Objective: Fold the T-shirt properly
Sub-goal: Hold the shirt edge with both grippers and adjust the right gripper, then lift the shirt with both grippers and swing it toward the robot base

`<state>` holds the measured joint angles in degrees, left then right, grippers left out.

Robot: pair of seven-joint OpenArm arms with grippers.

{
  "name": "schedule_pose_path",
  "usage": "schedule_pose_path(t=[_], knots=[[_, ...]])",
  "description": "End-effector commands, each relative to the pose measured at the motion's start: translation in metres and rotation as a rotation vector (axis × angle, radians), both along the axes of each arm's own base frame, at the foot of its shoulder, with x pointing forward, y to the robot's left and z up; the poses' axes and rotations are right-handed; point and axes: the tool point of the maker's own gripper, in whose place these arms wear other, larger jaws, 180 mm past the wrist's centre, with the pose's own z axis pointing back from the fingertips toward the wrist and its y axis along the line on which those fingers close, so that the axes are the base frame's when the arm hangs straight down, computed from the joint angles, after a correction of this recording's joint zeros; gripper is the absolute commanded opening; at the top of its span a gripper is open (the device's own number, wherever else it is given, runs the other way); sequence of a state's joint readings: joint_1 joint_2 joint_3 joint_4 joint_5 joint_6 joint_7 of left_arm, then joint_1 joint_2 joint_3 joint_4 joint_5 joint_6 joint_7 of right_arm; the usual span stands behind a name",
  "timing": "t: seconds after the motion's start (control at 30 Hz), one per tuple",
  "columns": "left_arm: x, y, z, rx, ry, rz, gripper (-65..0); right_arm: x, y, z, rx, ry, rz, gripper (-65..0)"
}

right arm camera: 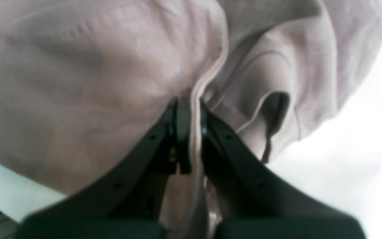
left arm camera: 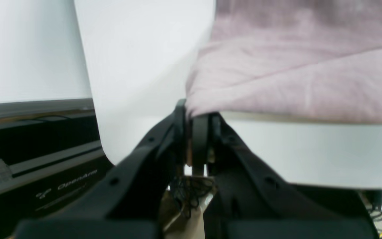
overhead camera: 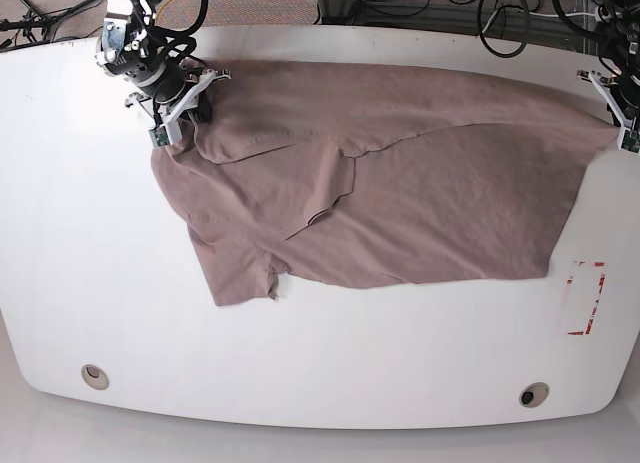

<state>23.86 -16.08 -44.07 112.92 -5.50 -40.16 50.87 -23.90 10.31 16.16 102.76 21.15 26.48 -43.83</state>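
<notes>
Both grippers pinch the T-shirt [overhead camera: 400, 183]: left gripper [left arm camera: 194, 114], right gripper [right arm camera: 189, 103]; it stretches lengthwise between them across the table [overhead camera: 80, 263].

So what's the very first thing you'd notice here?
The big mauve-brown T-shirt sprawled rumpled across the white table. Then the two black grippers pinching it: the right gripper shut on its edge at the table's far left corner in the base view, the left gripper shut on the opposite corner.

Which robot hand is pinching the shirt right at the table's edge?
The left gripper: its fingers pinch the T-shirt corner at the table edge.
</notes>
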Motion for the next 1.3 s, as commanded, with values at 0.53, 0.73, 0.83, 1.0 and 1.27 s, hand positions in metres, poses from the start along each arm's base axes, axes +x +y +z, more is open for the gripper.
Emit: schedule_pose_path(t=[0.53, 0.73, 0.83, 1.0, 1.27], knots=[[0.049, -0.031, 0.006, 0.106, -0.006, -0.142, -65.0, 0.051, -0.010, 0.095, -0.098, -0.309, 0.068, -65.0], [0.094, -0.044, 0.036, 0.115, -0.127, -0.174, -65.0, 0.087, -0.028, 0.131, -0.164, -0.425, 0.083, -65.0], [0.115, -0.046, 0.056, 0.120, -0.200, -0.177, -65.0, 0.105, -0.040, 0.147, -0.215, -0.446, 0.090, -65.0], [0.147, -0.052, 0.093, 0.142, -0.312, -0.187, -65.0, 0.133, -0.053, 0.184, -0.284, -0.527, 0.101, -65.0], [0.196, -0.079, 0.159, 0.187, -0.485, -0.241, -65.0, 0.179, -0.080, 0.256, -0.376, -0.663, 0.075, -65.0]])
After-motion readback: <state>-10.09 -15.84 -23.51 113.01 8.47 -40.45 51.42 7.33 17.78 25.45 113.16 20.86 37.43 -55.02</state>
